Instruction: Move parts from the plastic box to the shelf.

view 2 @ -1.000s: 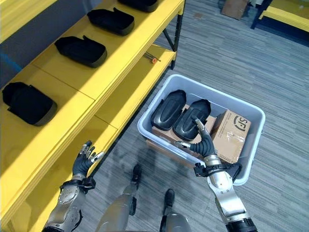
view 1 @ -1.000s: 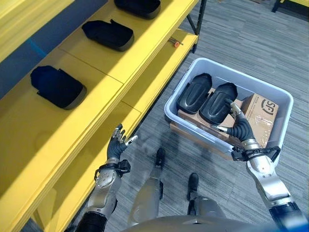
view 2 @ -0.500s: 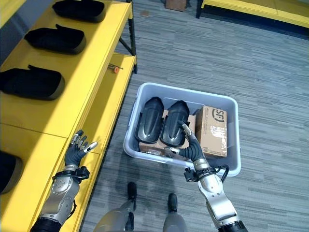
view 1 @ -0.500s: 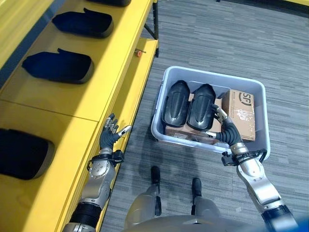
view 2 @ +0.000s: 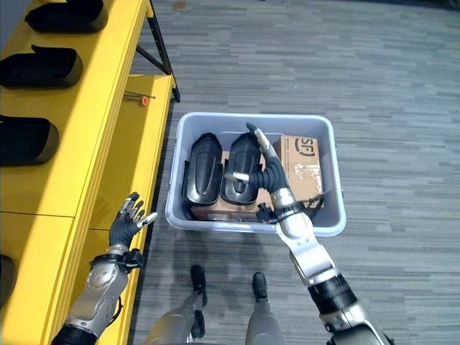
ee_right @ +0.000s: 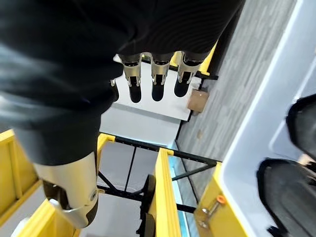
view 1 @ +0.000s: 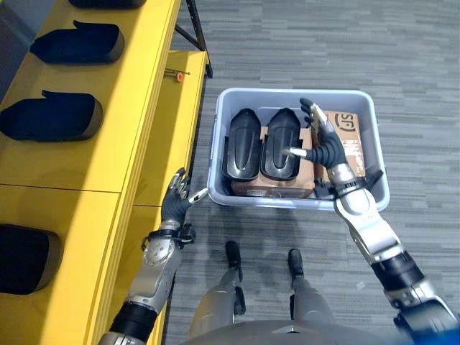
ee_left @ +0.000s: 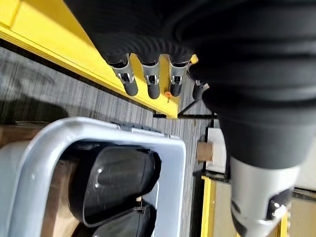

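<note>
Two black parts (view 1: 243, 144) (view 1: 280, 143) lie side by side in the grey box (view 1: 219, 188), on cardboard cartons (view 1: 348, 135); the right hand (view 1: 323, 147) hovers over the right one, fingers spread, gripping nothing; the left hand (view 1: 175, 204) idles open beside the yellow shelf (view 1: 136, 115). Each part looks a stiff, glossy moulded shell, probably light, slippery; best grasped across its narrow rounded end.

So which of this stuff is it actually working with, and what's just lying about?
Part of the job:
- plastic box
- two black parts in it
- yellow shelf, black parts already there
- right hand, open over the box

Just lying about:
- cardboard boxes in the plastic box
- orange-tipped tool on lower shelf
</note>
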